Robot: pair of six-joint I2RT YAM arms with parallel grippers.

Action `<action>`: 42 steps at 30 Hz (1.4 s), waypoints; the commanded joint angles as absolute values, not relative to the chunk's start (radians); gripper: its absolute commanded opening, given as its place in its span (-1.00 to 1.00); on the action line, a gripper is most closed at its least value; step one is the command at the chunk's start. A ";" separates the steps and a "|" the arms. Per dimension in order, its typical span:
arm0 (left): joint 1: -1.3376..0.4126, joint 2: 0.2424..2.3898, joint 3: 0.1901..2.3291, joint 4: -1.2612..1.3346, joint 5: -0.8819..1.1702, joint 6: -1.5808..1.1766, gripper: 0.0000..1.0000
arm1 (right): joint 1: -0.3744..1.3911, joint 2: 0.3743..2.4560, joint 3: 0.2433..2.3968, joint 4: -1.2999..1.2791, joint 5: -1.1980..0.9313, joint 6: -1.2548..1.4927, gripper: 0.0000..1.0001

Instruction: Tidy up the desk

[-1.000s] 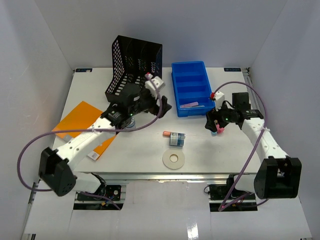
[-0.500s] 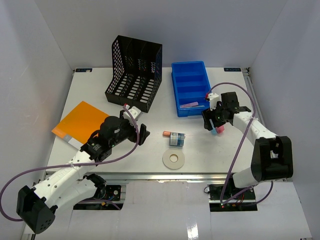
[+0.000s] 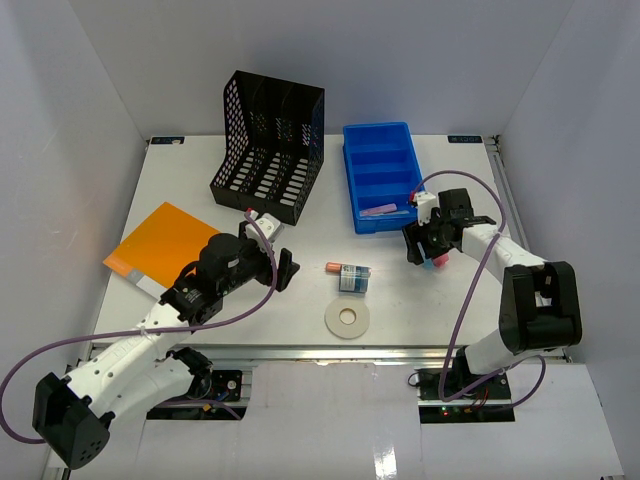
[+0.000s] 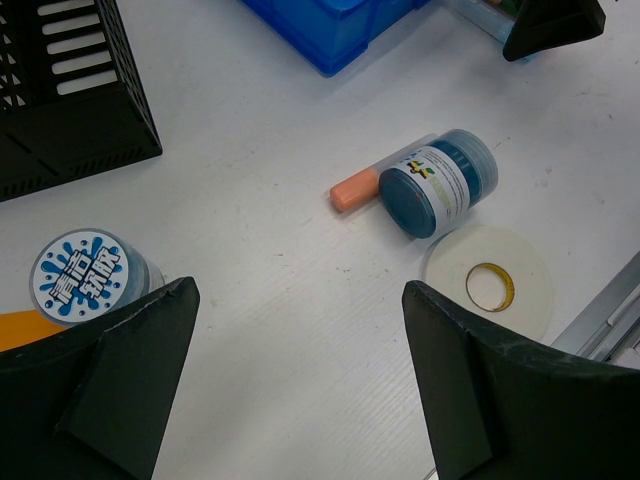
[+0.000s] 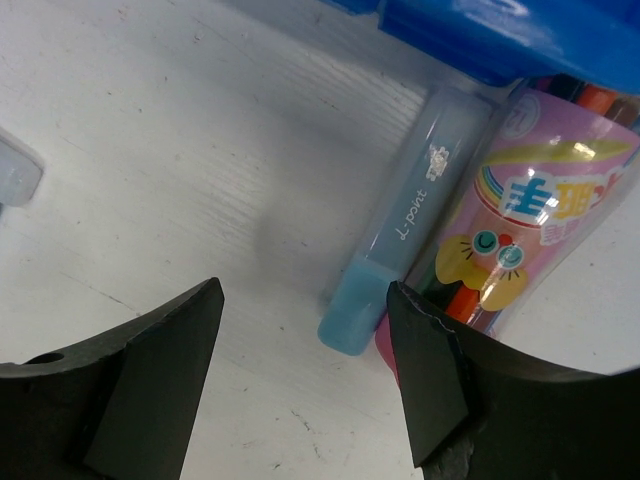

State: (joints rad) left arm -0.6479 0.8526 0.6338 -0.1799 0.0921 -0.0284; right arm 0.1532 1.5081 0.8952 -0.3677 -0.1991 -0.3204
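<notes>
The white desk (image 3: 420,300) holds scattered items. My left gripper (image 3: 283,270) (image 4: 300,300) hovers open over bare desk, nothing between its fingers. Ahead of it lie a blue-lidded jar (image 4: 440,183) (image 3: 353,278) on its side, an orange stick (image 4: 352,193) against it, and a white tape roll (image 4: 488,282) (image 3: 347,320). A small cup with a blue-and-white label (image 4: 85,277) stands by the left finger. My right gripper (image 3: 425,246) (image 5: 305,300) is open and low over the desk beside a light blue highlighter (image 5: 400,250) and a pink marker pack (image 5: 520,210); the highlighter's end lies near the right finger.
A black mesh file rack (image 3: 268,148) stands at the back left, with a blue compartment tray (image 3: 381,175) beside it holding a pink item (image 3: 380,210). An orange folder (image 3: 160,243) lies at the left. The tray's near wall (image 5: 500,35) is just beyond the markers.
The left arm has drawn back from the file rack toward the near left and opened a little wider. The right gripper has lowered toward the desk and narrowed a bit.
</notes>
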 commanded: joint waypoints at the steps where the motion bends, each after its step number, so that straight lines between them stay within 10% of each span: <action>1: -0.643 0.850 0.634 -0.181 0.091 -0.041 0.88 | 0.158 1.524 0.879 -0.331 -0.175 -0.309 0.45; 25: -0.643 0.859 0.634 -0.181 0.095 -0.043 0.88 | 0.158 1.581 0.865 -0.297 -0.113 -0.311 0.33; 42: -0.643 0.858 0.634 -0.179 0.107 -0.043 0.88 | 0.158 1.577 0.853 -0.318 -0.125 -0.302 -0.56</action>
